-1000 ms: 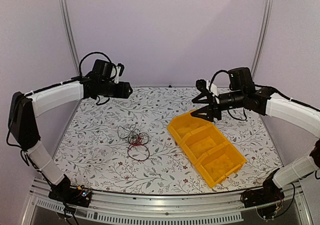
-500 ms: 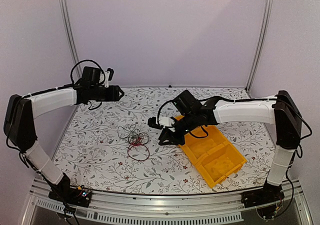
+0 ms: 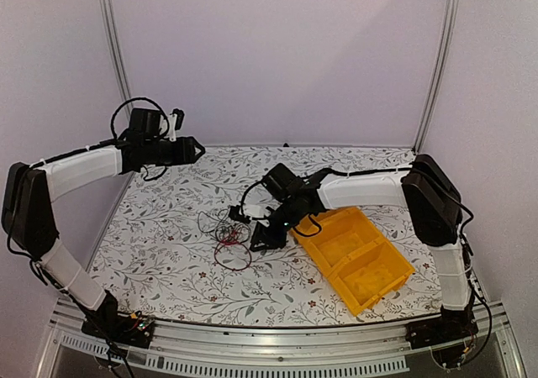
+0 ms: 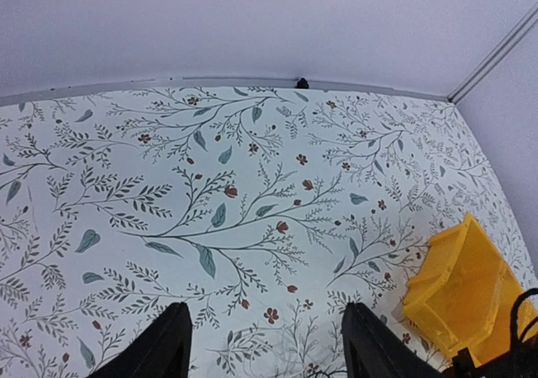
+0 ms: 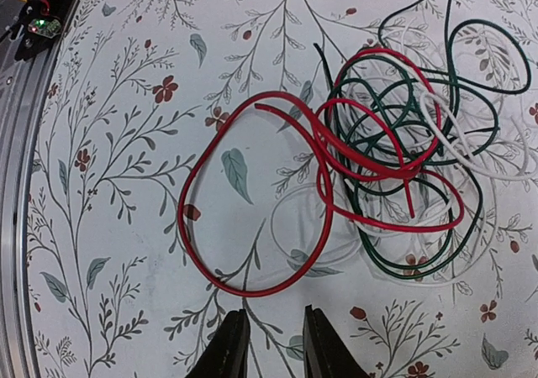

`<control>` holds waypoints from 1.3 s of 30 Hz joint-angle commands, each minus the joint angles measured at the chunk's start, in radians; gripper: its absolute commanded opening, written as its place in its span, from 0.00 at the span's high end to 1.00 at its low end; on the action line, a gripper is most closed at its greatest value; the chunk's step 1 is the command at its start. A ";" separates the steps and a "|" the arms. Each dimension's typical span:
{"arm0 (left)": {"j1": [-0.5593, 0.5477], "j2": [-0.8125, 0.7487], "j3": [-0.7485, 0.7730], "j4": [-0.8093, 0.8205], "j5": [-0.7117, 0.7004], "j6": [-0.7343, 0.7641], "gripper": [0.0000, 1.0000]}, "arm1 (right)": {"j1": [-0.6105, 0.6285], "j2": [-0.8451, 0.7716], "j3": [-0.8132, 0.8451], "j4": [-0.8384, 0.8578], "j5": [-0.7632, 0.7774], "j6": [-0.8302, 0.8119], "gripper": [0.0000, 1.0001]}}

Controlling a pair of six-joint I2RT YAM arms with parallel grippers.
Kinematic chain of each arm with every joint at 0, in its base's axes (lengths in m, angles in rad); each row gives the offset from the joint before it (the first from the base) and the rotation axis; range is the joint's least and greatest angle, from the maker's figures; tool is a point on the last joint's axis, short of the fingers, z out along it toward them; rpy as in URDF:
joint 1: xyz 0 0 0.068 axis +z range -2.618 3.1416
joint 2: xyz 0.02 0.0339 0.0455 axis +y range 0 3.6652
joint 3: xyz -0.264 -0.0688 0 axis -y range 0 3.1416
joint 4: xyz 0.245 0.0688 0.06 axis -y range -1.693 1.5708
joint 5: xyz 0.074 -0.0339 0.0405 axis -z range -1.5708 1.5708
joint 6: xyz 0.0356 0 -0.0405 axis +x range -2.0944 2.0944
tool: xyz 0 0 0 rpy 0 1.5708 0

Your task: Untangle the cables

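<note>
Floral-print table (image 3: pixel 160 256) inside a pale-walled booth, pretty plain setup. The cables (image 3: pixel 225 237) sit in one knotted clump left of the middle of the table: red, dark green and white wires all looped through each other. In the right wrist view the cables (image 5: pixel 395 151) have a big red loop sticking out to one side.

The right pincer (image 3: pixel 256 237) hangs low just beside the clump. Its tips are only a little parted (image 5: pixel 271 349) with nothing between them, close to that red loop.

The left pincer (image 3: pixel 195 149) is up high near the back-left, well apart from the wires. It's spread wide (image 4: pixel 267 349) and holding nothing.

A yellow bin (image 3: pixel 370 273) with three compartments sits at an angle on the right side.
</note>
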 commanded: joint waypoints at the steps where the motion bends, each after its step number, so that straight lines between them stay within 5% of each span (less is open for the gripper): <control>1: 0.008 -0.024 -0.016 0.018 0.024 -0.011 0.37 | 0.017 0.061 0.052 -0.050 -0.020 0.046 0.73; 14: 0.008 -0.029 -0.009 0.007 0.028 -0.011 0.37 | 0.018 0.183 0.180 -0.080 -0.050 0.113 0.71; 21: 0.011 -0.039 -0.015 0.007 0.011 -0.010 0.37 | 0.018 0.223 0.207 -0.078 0.029 0.161 0.77; 24: 0.011 -0.041 -0.019 0.007 0.002 -0.006 0.37 | 0.018 0.215 0.198 -0.077 0.033 0.163 0.92; 29: -0.011 -0.045 -0.031 0.018 0.000 0.015 0.37 | 0.018 0.132 0.153 -0.086 0.045 0.156 0.94; 34: -0.153 -0.063 -0.046 0.001 -0.084 0.003 0.37 | 0.018 -0.018 0.086 -0.091 0.075 0.107 1.00; 39: -0.227 -0.138 -0.181 0.085 -0.084 -0.165 0.37 | 0.019 -0.146 0.082 -0.137 0.071 0.071 1.00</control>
